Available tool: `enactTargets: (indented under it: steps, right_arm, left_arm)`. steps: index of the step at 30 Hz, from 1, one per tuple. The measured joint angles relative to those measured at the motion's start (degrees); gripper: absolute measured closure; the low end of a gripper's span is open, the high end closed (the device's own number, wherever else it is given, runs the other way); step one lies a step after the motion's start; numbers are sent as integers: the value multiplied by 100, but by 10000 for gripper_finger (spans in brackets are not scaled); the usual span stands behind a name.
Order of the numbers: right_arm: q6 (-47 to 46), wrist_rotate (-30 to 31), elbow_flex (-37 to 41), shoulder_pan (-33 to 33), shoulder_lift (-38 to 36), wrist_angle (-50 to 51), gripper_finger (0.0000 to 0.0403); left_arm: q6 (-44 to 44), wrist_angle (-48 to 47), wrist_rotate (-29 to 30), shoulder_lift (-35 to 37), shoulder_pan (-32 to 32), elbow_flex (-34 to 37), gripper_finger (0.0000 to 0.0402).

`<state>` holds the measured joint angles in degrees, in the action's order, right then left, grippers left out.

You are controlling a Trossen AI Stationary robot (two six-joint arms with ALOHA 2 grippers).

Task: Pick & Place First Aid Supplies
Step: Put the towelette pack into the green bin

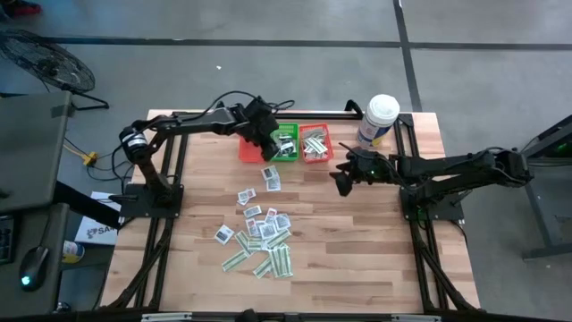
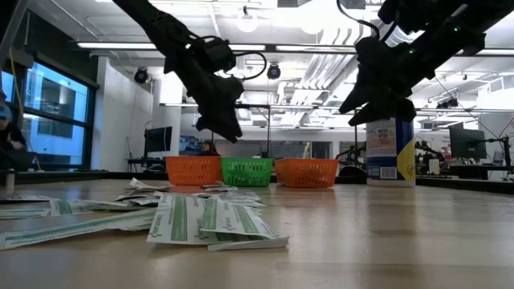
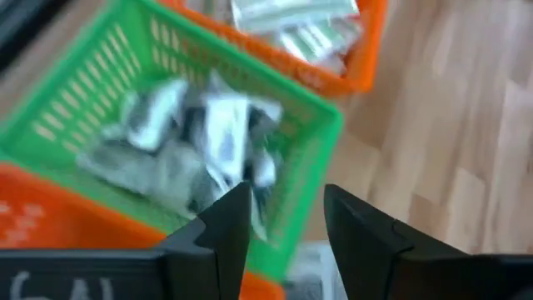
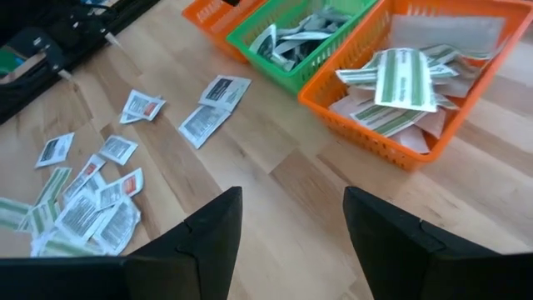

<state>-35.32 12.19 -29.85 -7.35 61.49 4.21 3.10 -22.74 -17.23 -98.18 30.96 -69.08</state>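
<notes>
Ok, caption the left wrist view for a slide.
Left gripper open above the green basket of white packets.

Two dark, slender jointed arms trail black cables; each end effector (image 3: 283, 229) carries two wedge-shaped black fingers.

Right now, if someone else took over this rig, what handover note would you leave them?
Left hand: open and empty, over the green basket.
Right hand: open and empty, held above bare table in front of the orange basket, near the white tub.
Done: white packets lie in the green basket; green-striped strips lie in the orange basket on the tub side.
Left: a loose pile of packets and strips at mid-table, plus two white packets closer to the baskets.
An orange basket on the far side of the green one; its contents are not visible.
</notes>
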Motion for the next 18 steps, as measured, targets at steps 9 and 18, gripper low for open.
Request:
enactTargets:
  steps: [9,18]
  right_arm:
    - [366,-429,0,2,0,-3,199]
    - [632,-680,2,2,0,-9,199]
  left_arm:
    - [-1099,-1173,38,99,-844,2,273]
    - [-1488,-1434,1500,-22,-1711,65,246]
